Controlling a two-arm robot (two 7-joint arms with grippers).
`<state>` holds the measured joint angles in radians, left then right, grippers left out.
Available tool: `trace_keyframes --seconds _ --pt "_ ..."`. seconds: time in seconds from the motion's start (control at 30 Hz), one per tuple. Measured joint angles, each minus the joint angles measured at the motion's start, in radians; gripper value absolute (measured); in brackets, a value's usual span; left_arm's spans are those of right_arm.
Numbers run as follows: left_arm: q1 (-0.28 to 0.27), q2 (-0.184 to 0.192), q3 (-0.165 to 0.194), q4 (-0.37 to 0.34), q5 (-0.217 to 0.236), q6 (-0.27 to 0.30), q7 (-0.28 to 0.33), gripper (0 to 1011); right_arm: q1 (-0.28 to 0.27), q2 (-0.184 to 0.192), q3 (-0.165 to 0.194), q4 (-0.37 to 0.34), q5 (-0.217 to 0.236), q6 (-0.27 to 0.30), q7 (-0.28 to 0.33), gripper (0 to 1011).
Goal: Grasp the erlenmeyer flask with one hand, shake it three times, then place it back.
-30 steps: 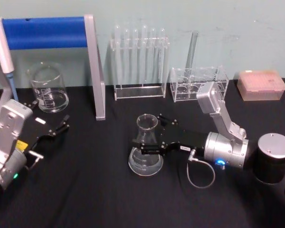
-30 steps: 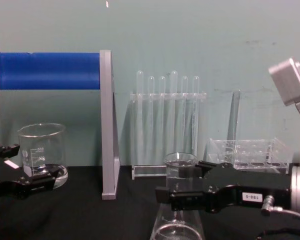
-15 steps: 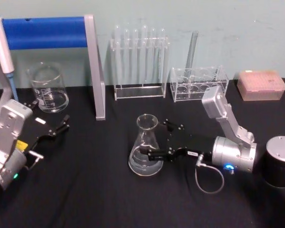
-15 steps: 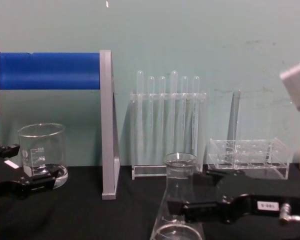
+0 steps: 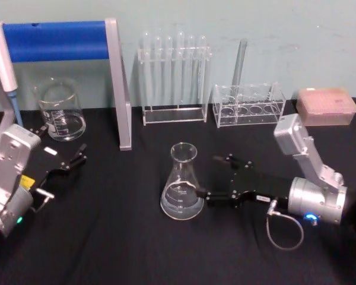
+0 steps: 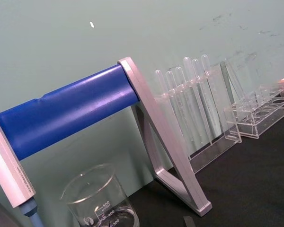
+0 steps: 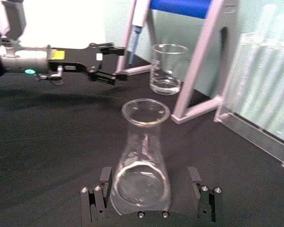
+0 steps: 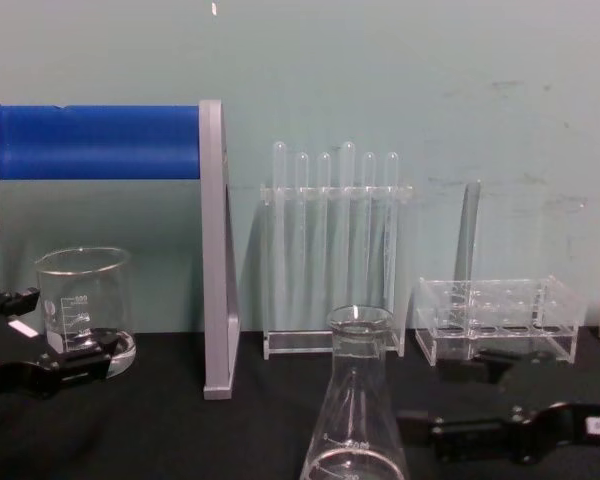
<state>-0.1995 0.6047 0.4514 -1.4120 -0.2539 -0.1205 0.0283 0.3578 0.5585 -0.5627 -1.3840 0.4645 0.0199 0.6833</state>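
Head view: clear glass conical erlenmeyer flask (image 5: pixel 182 183) stands upright on the black table (image 5: pixel 124 237), mid-scene, a little clear liquid in its wide base. Right black two-jaw gripper (image 5: pixel 212 179) sits just right of the flask, jaws spread wide, no contact with the glass. One fingertip (image 5: pixel 200 193) reaches near the flask's base on the near side, the other (image 5: pixel 218 159) lies farther back, apart from the glass. Silver cylindrical wrist (image 5: pixel 316 200) and grey cable loop (image 5: pixel 283 231) lie right of that.

Right wrist view: flask (image 7: pixel 141 158) is between the two spread fingers, a gap on each side.

Chest view: flask (image 8: pixel 357 400) is near and low centre, right gripper's fingers (image 8: pixel 460 437) just right of it, apart.

Left black gripper (image 5: pixel 71 162) is at the far left of the table, well apart from the flask, near the squat clear glass beaker (image 5: pixel 60 110); jaws are parted, holding nothing.

Far side: blue-barred grey stand (image 5: pixel 77 41), clear rack of thin test tubes (image 5: pixel 174 77), low clear acrylic rack (image 5: pixel 248 104), pink tip box (image 5: pixel 326 107).
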Motion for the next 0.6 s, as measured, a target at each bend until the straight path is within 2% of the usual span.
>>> trace_keyframes --seconds 0.13,0.17,0.23,0.4,0.6 --pt "0.0 0.0 0.0 0.0 0.0 0.0 0.0 1001 -0.033 0.01 0.039 -0.025 0.014 0.006 -0.055 1003" --pt "0.0 0.0 0.0 0.0 0.0 0.0 0.0 1001 -0.033 0.01 0.039 -0.025 0.014 0.006 -0.055 1003" --pt "0.0 0.0 0.0 0.0 0.0 0.0 0.0 1001 -0.051 0.004 0.066 -0.035 0.024 0.013 -0.094 1003" --pt "0.0 0.0 0.0 0.0 0.0 0.0 0.0 1001 -0.085 -0.028 0.12 -0.053 0.031 0.012 -0.192 1003" --pt "0.0 0.0 0.0 0.0 0.0 0.0 0.0 1001 -0.115 -0.088 0.174 -0.064 0.014 -0.044 -0.306 1003"
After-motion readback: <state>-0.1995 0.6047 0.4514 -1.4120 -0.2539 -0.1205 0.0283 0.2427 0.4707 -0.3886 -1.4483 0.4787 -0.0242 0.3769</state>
